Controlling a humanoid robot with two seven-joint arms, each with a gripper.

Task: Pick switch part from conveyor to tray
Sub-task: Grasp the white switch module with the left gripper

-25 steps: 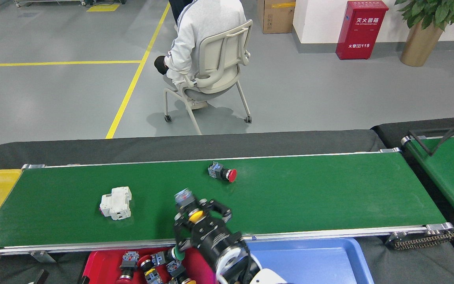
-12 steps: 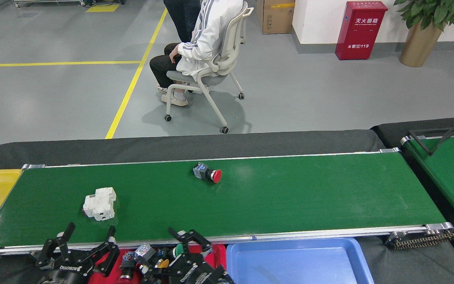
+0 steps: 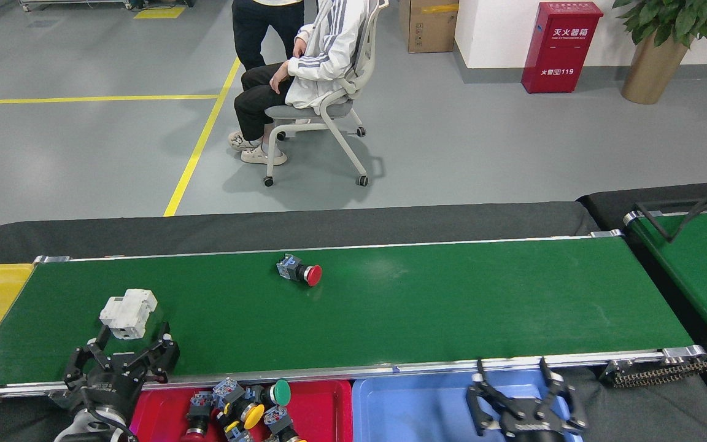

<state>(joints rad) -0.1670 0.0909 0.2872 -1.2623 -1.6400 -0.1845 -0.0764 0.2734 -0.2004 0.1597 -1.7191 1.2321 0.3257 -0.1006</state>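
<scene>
L gripper [image 3: 129, 347] spread wide, empty, fingers reaching over near rail at 7 o'clock, white breaker [image 3: 127, 314] just beyond at its 12. R gripper [image 3: 516, 393] open, empty, over blue tray [image 3: 415, 405] at 5 o'clock. Red tray [image 3: 323, 408] at 6 already holds several switch parts [image 3: 243, 408]. Left on conveyor [image 3: 452, 301]: red-button switch [image 3: 299, 271] near ctr, slightly toward 11, far rail side, untouched. Task partway, judging by that.

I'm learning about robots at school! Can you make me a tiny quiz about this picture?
1. True or false: the red mushroom-head push button lies on the long green conveyor belt.
2. Which tray is empty: A) blue plastic tray, B) red plastic tray?
3. Fill in: the left gripper is reaching toward the ___ plastic breaker block.

Key: 1 true; 2 A; 3 white.
</scene>
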